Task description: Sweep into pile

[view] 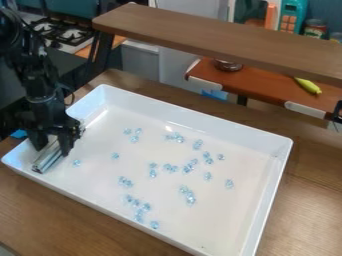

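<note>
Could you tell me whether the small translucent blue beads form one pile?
No, the beads lie scattered, singly and clustered, across the white rectangular tray.

A brown wood-grain worktop spans the foreground. Above its far side, a long brown shelf slants across on a dark upright. Behind, a reddish-brown worktop with pale corners carries a yellow-green, banana-like item and a shiny round dish. A stove with black grates stands at upper left; a blue-green surface backs the upper right.
</note>
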Robot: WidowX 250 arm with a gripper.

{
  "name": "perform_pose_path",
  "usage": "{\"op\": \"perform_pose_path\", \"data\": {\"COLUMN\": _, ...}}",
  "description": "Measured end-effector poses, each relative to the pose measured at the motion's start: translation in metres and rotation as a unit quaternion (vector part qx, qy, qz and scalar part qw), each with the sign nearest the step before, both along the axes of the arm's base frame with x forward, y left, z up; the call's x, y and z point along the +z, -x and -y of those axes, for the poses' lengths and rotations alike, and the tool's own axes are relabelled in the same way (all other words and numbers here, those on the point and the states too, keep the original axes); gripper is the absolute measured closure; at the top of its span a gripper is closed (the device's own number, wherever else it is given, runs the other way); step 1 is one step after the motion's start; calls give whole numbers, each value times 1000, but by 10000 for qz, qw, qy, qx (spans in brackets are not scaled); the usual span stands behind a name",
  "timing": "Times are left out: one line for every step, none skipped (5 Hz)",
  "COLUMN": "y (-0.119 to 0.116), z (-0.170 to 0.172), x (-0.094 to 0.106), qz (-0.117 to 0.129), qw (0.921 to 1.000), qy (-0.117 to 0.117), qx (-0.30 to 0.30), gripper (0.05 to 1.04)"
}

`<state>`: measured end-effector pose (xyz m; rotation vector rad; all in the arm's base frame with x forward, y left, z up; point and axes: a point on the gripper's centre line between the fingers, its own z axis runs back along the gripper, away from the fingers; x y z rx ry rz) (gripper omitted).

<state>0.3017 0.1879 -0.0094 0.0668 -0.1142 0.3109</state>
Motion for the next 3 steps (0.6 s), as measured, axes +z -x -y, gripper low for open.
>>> {"op": "perform_pose_path", "data": {"y": 7, "z": 6, "x": -6, "qz": -73, "qw": 9999, "qy": 16, "qx": -125, "gripper": 692}}
{"op": "perform_pose_path", "data": {"y": 13, "z": 18, "x": -7, "qz": -143, "qw": 9996, "qy": 78, "qx": -242, "gripper": 704}}
{"op": "perform_pose_path", "data": {"y": 14, "z": 34, "x": -7, "qz": -225, "qw": 9993, "qy": 147, "qx": -275, "gripper": 704}}
